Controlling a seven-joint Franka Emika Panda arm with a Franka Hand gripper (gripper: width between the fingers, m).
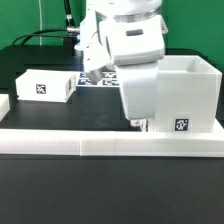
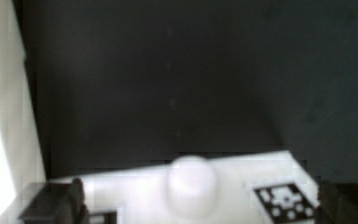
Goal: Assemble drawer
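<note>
The large hollow drawer shell (image 1: 188,92) stands at the exterior view's right, with a tag on its front. A flat white drawer box (image 1: 46,85) with a tag lies at the left. My gripper (image 1: 140,122) hangs low beside the shell's left wall, and a white block (image 1: 140,90) shows under the hand. In the wrist view, a small white drawer box (image 2: 140,192) with a rounded knob (image 2: 190,180) and a tag (image 2: 282,192) lies between my dark fingers (image 2: 55,205). The gripper (image 2: 202,207) is open wide and straddles the box. Whether the pads touch it is unclear.
A long low white border rail (image 1: 110,148) runs along the front of the black table. The marker board (image 1: 93,81) lies behind the arm, mostly hidden. Cables (image 1: 48,36) trail at the back left.
</note>
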